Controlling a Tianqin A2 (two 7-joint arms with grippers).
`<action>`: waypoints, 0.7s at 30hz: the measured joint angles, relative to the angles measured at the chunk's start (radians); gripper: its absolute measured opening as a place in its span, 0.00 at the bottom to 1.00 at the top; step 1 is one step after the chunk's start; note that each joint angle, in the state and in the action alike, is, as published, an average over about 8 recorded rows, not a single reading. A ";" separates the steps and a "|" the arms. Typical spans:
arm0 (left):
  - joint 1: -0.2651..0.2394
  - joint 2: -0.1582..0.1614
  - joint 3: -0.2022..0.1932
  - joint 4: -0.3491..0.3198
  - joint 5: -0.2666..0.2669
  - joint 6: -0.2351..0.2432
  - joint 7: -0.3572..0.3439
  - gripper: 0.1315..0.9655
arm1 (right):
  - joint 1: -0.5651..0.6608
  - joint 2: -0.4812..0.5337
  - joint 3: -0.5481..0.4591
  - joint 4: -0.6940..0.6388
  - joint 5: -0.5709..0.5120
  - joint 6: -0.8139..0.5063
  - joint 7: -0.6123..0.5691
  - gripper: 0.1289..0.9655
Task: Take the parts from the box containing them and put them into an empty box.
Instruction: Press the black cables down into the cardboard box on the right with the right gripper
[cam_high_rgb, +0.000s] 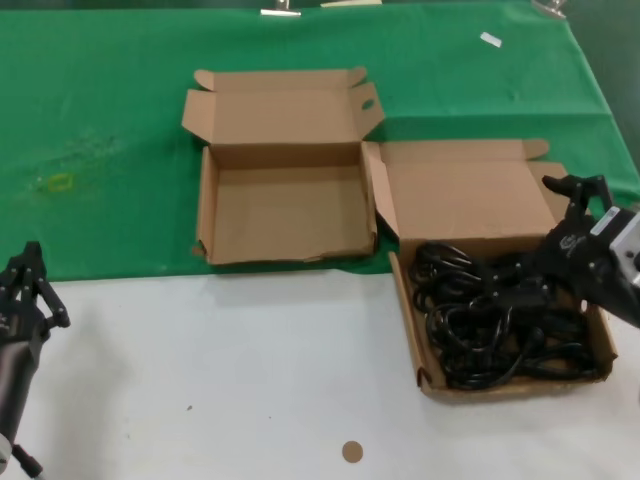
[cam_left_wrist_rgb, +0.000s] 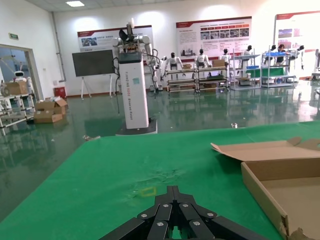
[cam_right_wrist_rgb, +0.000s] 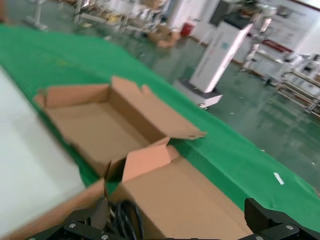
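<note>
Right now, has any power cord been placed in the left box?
No: in the head view the left box shows only bare cardboard; the cords all lie in the right box.

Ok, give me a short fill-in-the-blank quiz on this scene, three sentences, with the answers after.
1. The black power cords lie in the box on the robot's ____ side.
2. The empty box rests mostly on the ____ cloth.
3. The ____ gripper reaches over the cords, jaws open, while the other gripper waits at the table's left side.

Answers: right; green; right
</note>
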 joint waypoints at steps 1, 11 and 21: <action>0.000 0.000 0.000 0.000 0.000 0.000 0.000 0.02 | 0.023 0.014 -0.022 -0.006 -0.014 -0.019 0.008 1.00; 0.000 0.000 0.000 0.000 0.000 0.000 0.000 0.01 | 0.171 0.094 -0.098 -0.070 -0.304 -0.293 0.183 1.00; 0.000 0.000 0.000 0.000 0.000 0.000 0.000 0.01 | 0.169 0.085 0.015 -0.117 -0.531 -0.643 0.231 1.00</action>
